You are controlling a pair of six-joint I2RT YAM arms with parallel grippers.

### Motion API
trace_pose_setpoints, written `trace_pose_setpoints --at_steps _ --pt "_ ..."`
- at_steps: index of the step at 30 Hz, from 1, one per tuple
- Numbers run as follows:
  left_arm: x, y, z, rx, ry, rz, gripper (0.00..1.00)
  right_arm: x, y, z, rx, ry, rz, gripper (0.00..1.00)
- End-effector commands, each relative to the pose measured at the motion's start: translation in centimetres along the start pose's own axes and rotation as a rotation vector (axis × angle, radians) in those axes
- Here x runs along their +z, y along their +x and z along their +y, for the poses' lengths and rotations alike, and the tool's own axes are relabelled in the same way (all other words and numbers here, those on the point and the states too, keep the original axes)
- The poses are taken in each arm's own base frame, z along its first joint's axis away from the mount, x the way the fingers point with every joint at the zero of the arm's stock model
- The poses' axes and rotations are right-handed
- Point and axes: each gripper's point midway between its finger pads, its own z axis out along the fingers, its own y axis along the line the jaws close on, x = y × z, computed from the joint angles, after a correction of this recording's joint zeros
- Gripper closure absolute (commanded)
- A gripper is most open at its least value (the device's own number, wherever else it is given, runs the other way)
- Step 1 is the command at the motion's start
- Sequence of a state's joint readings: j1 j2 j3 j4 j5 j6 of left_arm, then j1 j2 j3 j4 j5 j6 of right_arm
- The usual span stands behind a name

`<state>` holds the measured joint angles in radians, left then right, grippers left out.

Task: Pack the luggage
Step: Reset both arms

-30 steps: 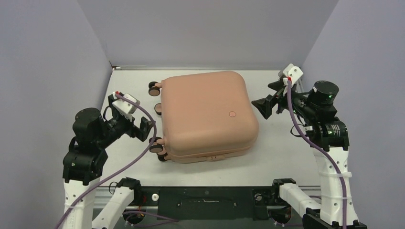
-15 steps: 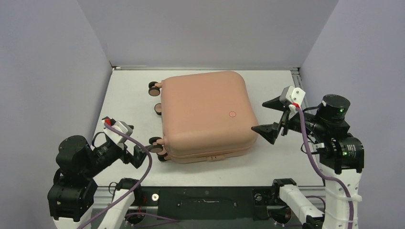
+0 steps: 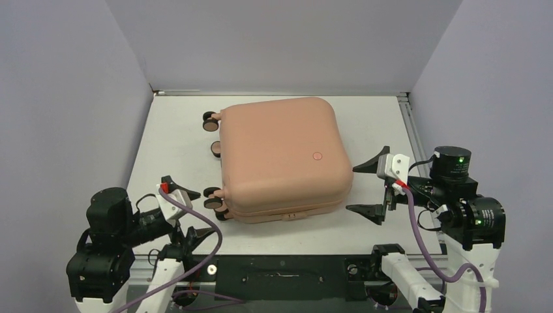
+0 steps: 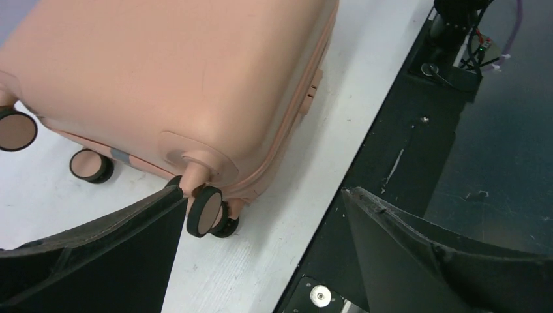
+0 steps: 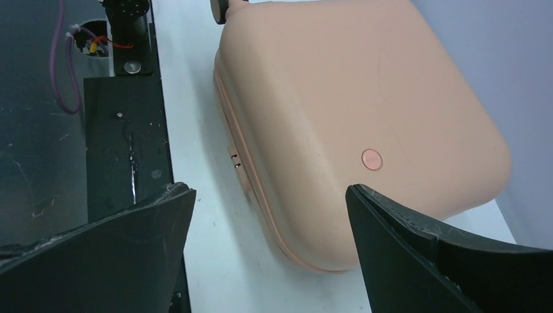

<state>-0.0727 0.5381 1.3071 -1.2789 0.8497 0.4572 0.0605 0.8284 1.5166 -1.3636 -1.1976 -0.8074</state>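
Luggage point(image 3: 280, 156) is lying closed and flat, mid-table point(image 3: 176, 130). I'm seeing bare white surface at 3, 9 and 6 before the black rail, and only a thin strip at 12. Grey walls point(image 3: 65, 98) are boxing in 9, 12 and 3. The shell is looking smooth, matte pink, with rounded corners. There's one round dot point(image 3: 317, 156) toward 4. I'm counting four wheels point(image 3: 212, 203), all on the 9 side. Left gripper point(image 3: 195, 213) is hanging at 8, jaws wide, gripping nothing, one finger just beside the near wheel. Right gripper point(image 3: 355, 189) is sitting at 4, near the shell, jaws wide, gripping nothing.
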Motion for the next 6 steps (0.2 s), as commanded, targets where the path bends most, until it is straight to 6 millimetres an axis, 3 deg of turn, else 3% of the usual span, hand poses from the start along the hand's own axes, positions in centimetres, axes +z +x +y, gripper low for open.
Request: trace_pose_setpoints --at_steps 1,6 --pt "-0.27 0.18 -2.33 0.049 0.103 -0.026 0.04 0.1 -0.8 1.09 -0.058 -0.057 -0.048 0.1" --pt "-0.08 -0.04 -1.79 0.027 0.072 -0.04 0.04 0.23 -0.67 0.91 -0.048 -0.062 -0.049 0.1"
